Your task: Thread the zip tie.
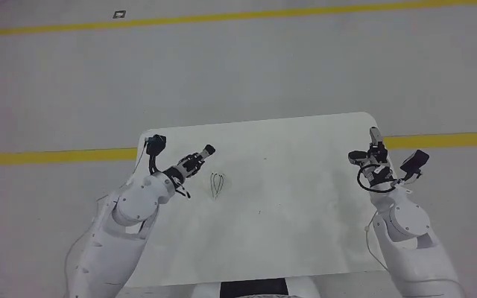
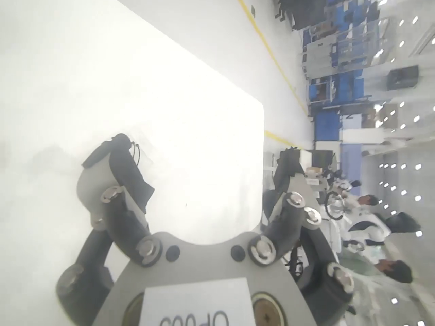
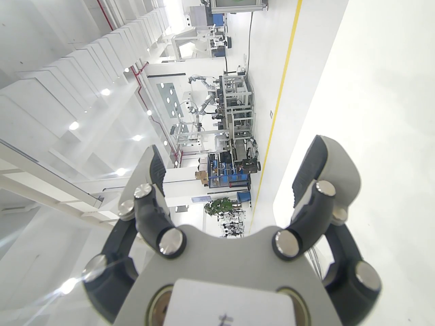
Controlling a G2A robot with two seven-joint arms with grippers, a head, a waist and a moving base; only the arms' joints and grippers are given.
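Left gripper point(image 1: 207, 151): jaws spread wide, nothing between the dark fingertips point(image 2: 117, 145). Held over the left part of the table point(image 1: 313, 231), angled toward the far right corner.

Zip tie point(image 1: 217, 184): thin dark strands lying flat on the table top, just beside the left gripper on the side nearer the robot. Neither gripper touches it. Whether it is one tie or several cannot be told. In the left wrist view, thin dark strands point(image 2: 137, 153) lie on the white surface just past one finger.

Right gripper point(image 1: 364, 147): jaws likewise wide apart and empty, with ribbed dark pads point(image 3: 309, 166) facing each other. Positioned at the table's right edge near the far corner, pointing away from the robot, well apart from the zip tie.

Table: white top with rounded corners and faint grey smudging. A tiny dark speck point(image 1: 259, 211) lies near the middle, apart from the zip tie.

Floor point(image 1: 238, 74): pale grey. One yellow line point(image 1: 223, 16) runs across the far side. A second yellow line point(image 1: 67, 156) runs level with the table's far part and shows on both sides of it.
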